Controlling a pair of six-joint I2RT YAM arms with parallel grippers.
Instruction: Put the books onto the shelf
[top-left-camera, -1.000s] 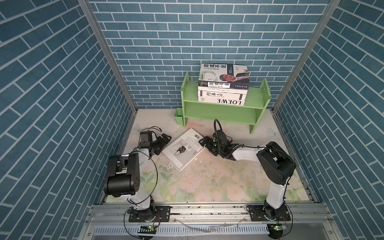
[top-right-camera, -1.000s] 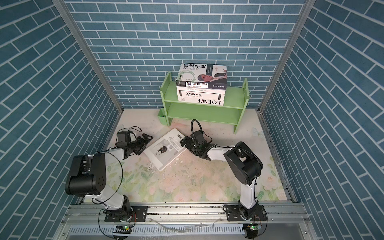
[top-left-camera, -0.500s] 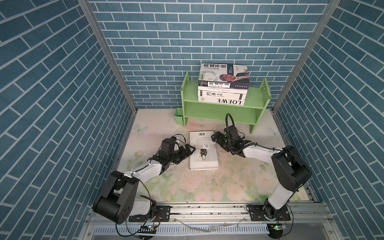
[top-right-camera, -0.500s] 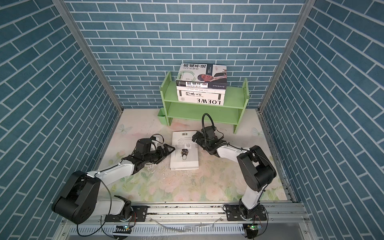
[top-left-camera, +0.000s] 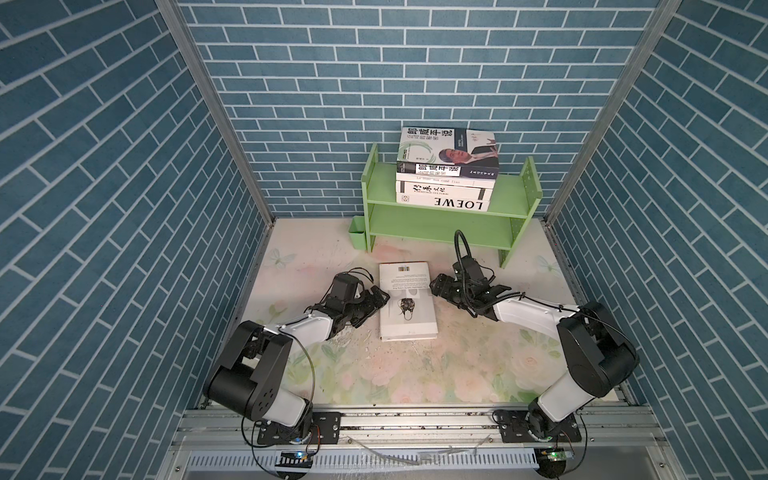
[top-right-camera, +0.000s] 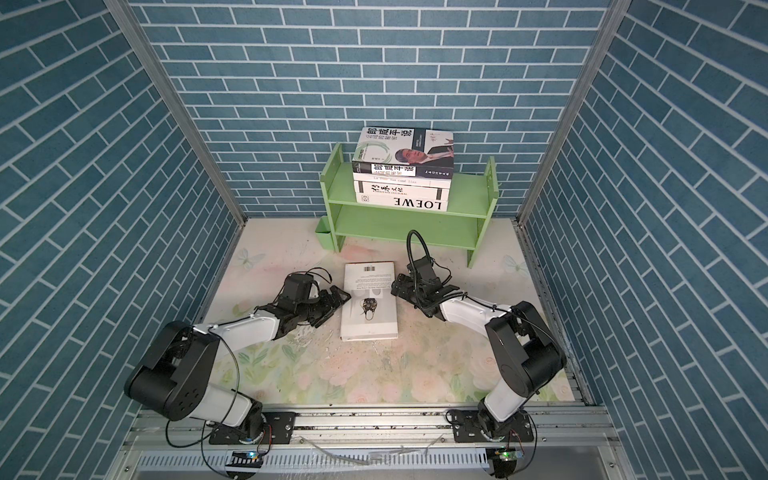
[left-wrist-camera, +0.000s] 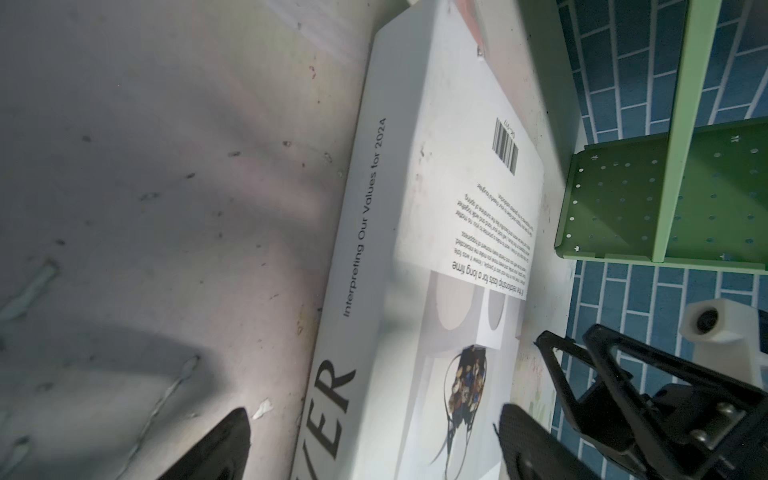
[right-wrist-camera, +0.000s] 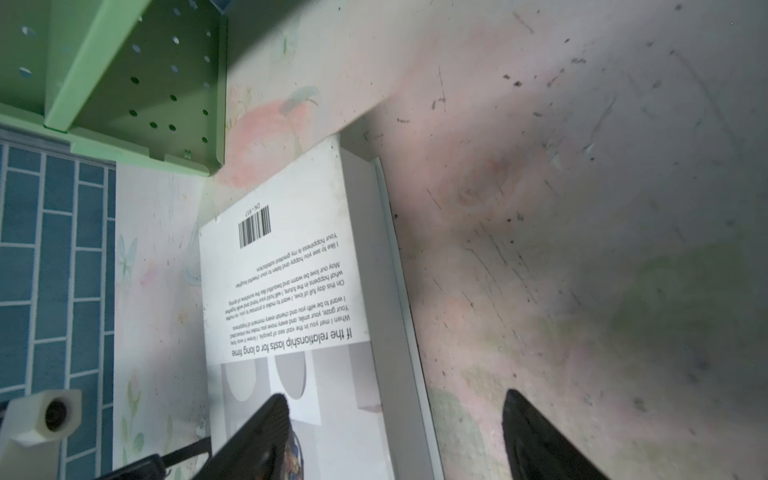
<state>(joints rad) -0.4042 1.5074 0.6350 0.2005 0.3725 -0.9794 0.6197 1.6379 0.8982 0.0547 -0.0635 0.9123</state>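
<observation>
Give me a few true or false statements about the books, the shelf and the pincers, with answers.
1. Four books are stacked on the top tier of the shelf. True.
2. The lower tier holds a book. False: nothing lies on it.
3. A white book lies flat on the table between the left pincer and the right pincer. True.
4. The LOEWE book tops the stack. False: it is at the bottom; the portrait book is on top.
5. The right pincer holds the white book aloft. False: it rests on the table.
</observation>
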